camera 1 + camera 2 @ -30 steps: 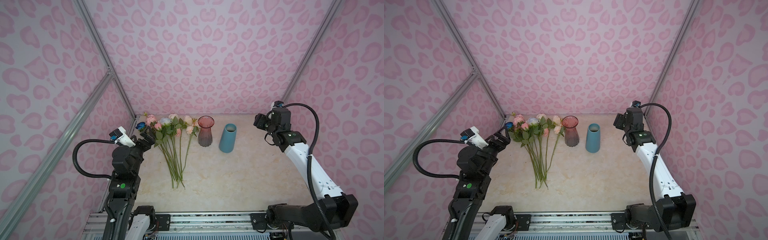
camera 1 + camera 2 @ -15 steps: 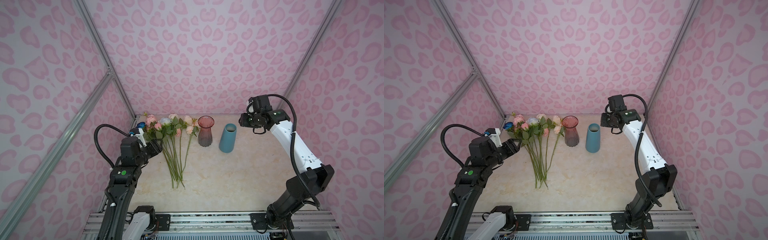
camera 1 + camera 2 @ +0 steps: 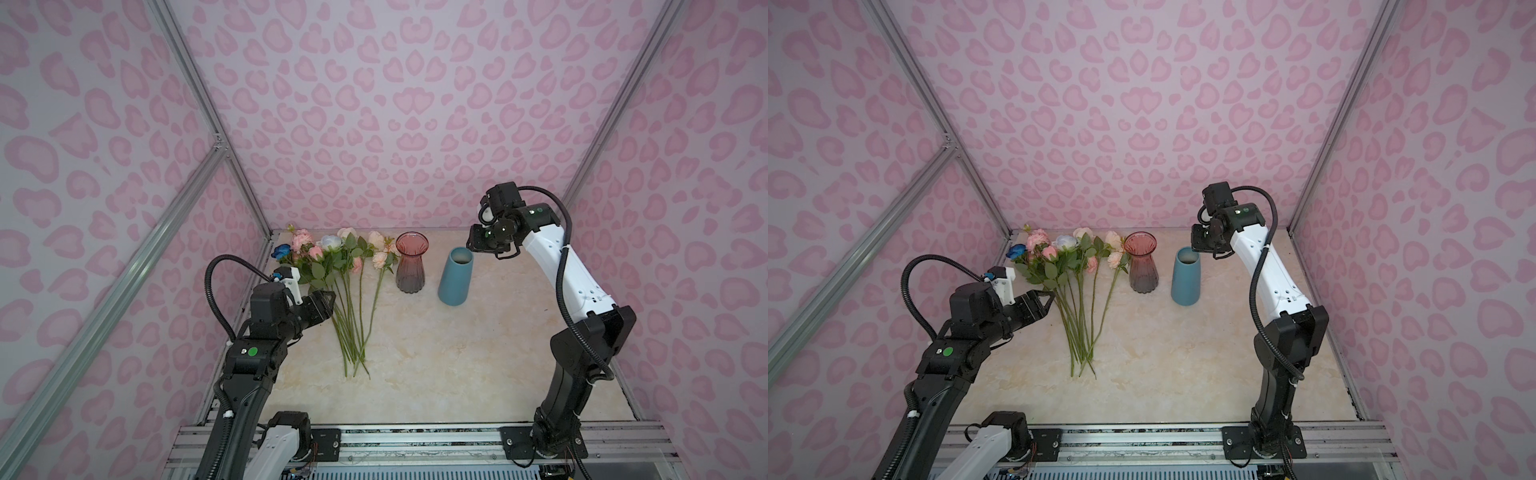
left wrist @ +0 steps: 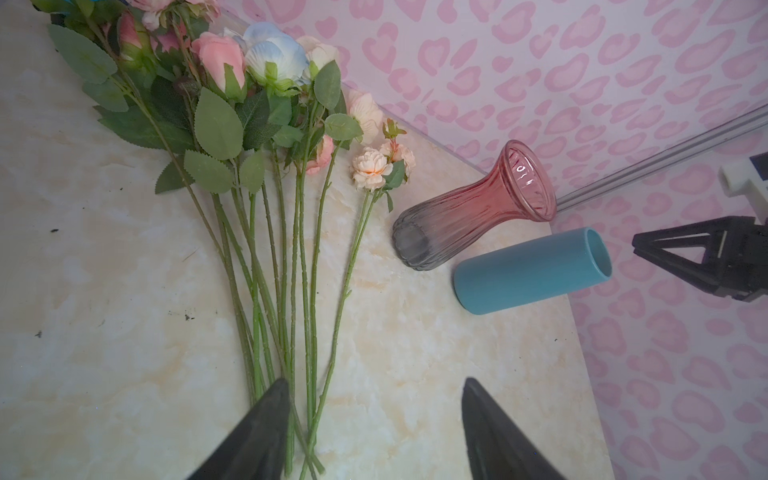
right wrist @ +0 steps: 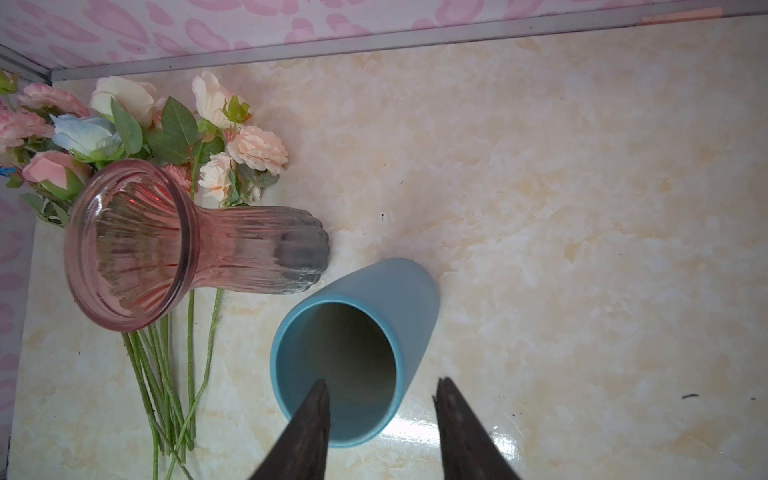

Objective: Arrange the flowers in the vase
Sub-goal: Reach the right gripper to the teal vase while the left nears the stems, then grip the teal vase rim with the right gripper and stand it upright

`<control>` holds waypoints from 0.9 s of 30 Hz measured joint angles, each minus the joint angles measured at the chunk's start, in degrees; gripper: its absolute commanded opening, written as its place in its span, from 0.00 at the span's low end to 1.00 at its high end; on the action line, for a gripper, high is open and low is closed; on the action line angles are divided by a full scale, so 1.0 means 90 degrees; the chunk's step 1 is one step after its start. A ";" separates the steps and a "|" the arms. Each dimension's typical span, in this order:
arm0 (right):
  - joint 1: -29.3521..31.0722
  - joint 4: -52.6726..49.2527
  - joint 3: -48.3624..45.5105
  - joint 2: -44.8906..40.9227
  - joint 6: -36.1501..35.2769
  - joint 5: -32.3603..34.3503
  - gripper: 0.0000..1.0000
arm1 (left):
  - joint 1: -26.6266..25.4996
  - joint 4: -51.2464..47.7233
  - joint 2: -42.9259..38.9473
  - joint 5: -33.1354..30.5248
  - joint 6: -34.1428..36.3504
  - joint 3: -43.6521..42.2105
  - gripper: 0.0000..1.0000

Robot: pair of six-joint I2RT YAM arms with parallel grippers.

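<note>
The flowers (image 3: 332, 257) (image 3: 1067, 257) lie flat in a bunch at the back left of the table, blooms toward the back wall, stems (image 3: 353, 328) fanning toward the front. A pink-and-grey glass vase (image 3: 410, 266) (image 5: 232, 249) stands upright just right of the blooms. A blue cylindrical vase (image 3: 455, 278) (image 5: 386, 291) stands next to it, empty. My left gripper (image 3: 328, 303) (image 4: 374, 380) is open beside the stems, with nothing between its fingers. My right gripper (image 3: 473, 245) (image 5: 382, 381) hovers open over the blue vase's rim, one finger above the mouth, the other outside it.
The marble tabletop (image 3: 478, 353) is boxed in by pink patterned walls on three sides, with aluminium posts at the back corners. A metal rail (image 3: 415, 440) carrying both arm bases runs along the front edge. The back wall is close behind the blooms and vases.
The right arm swung in from the right wall to above the blue vase and its jaws narrowed. The left gripper came down and forward beside the stems, jaws slightly narrower.
</note>
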 measured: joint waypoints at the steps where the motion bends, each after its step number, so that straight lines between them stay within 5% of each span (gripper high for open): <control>1: 0.0015 -0.0049 0.0073 0.0070 -0.0002 0.0005 0.42 | -0.0002 -0.0005 -0.0027 0.0002 0.0000 -0.0039 0.68; 27: 0.0056 -0.1047 0.0998 0.1185 -0.0129 0.0223 0.29 | -0.0056 -0.0005 -0.0041 0.0170 -0.0046 -0.0510 0.68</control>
